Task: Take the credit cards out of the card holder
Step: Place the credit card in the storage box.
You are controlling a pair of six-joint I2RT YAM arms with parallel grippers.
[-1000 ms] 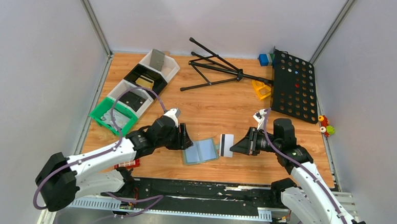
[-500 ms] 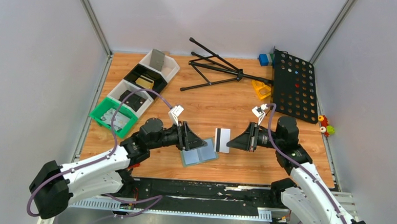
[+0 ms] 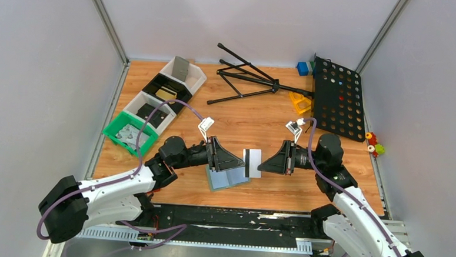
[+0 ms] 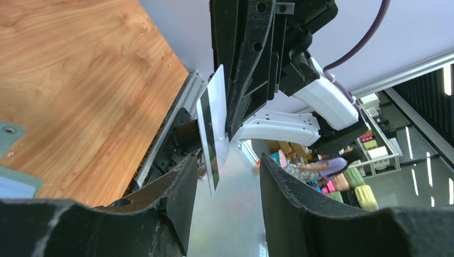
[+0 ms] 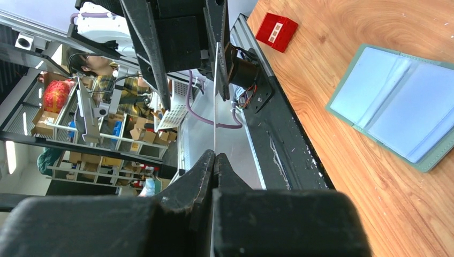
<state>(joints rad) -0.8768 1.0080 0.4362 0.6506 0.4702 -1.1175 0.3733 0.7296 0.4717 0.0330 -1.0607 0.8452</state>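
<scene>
While hanging over the desk, has the left end effector spread, one finger to each side of the credit card at its striped edge, no contact visible. Just beneath, finds the card holder lying open and flat, pale sleeves up. Farther right, has the right end effector pressed together, pinching that card's other edge in the air above the desk.

card holder half hidden, tray contents unclear
</scene>
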